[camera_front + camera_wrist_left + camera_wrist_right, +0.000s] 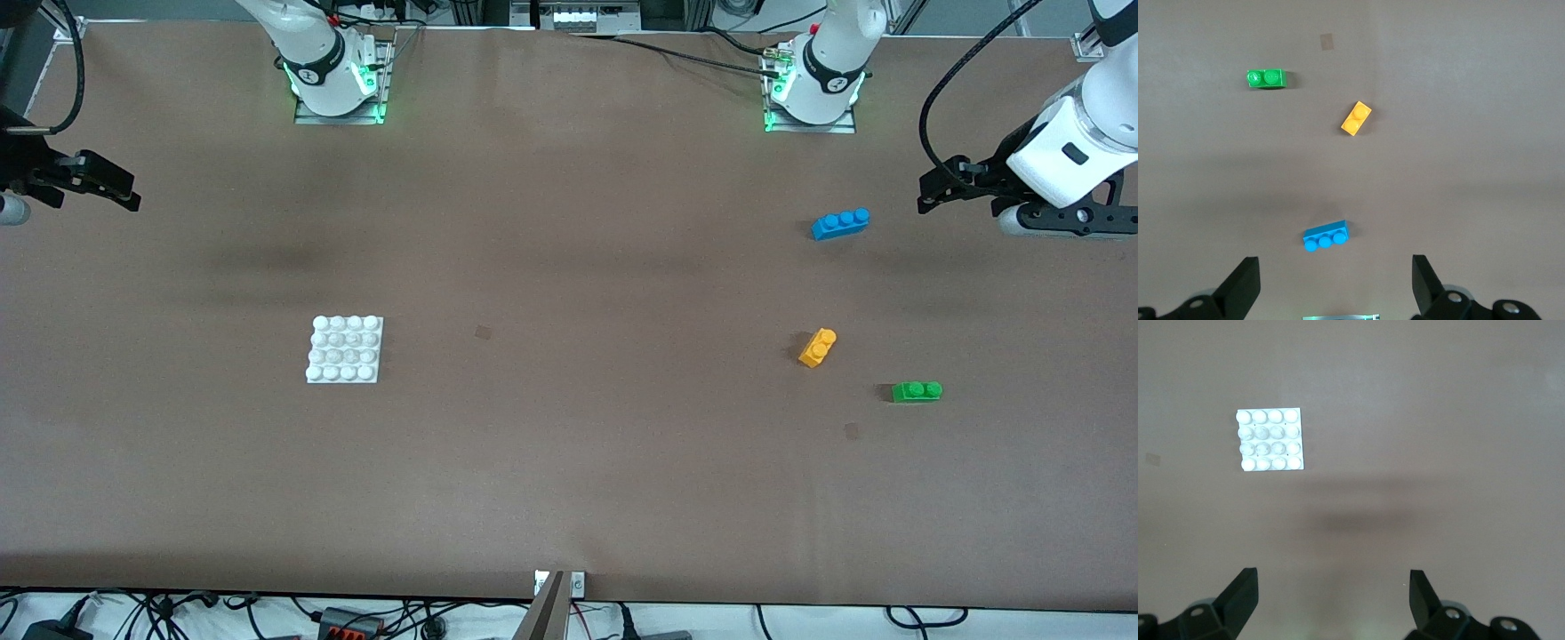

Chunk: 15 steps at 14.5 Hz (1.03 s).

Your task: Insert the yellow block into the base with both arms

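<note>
Yellow block (817,348) on surface (569,462) twd left arm's end, betw blue brick (840,223) & green brick (917,391). Base (345,349) well apart, twd right arm's end. Left pincer (1336,288), right pincer (1333,603): both agape, empty, hovering over surface.

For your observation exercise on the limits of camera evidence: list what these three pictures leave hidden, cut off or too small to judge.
1. Front view: the right gripper sits at the picture's edge; most of its arm is cut off.
2. Front view: the left gripper shows side-on, so its finger gap is unclear there; the wrist view shows it open.
3. Yellow block, base: undersides hidden by their own bodies.
4. Right wrist view: no bricks in frame.
</note>
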{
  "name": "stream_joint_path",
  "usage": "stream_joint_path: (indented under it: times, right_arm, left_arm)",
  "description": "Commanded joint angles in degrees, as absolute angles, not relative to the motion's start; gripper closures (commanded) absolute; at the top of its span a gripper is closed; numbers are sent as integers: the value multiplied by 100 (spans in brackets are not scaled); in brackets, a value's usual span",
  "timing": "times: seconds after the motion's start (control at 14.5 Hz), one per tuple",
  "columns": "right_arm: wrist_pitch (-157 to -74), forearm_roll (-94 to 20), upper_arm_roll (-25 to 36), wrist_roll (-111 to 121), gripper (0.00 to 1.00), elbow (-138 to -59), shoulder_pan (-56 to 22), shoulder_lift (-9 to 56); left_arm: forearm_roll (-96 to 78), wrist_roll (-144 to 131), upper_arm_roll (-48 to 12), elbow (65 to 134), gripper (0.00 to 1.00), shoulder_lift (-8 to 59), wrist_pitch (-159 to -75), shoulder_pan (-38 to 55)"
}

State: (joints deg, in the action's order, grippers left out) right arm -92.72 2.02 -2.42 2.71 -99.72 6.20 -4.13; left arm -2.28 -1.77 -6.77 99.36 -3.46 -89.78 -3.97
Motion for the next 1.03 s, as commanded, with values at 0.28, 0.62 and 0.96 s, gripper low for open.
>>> stream_joint_path:
  times: [0.28,0.62,0.96]
  right_arm:
    - [-9176,114,-299,272,0,-9923,633,-457]
    - [-9123,114,-299,325,0,-9923,537,-448]
    - [-8964,185,-299,193,0,-9923,387,-212]
  left_arm:
    - [-176,-62,-677,9835,0,-290,-8772,-439]
    - [-167,-62,-677,9835,0,-281,-8710,-439]
    - [-176,-70,-677,9835,0,-281,-8692,-448]
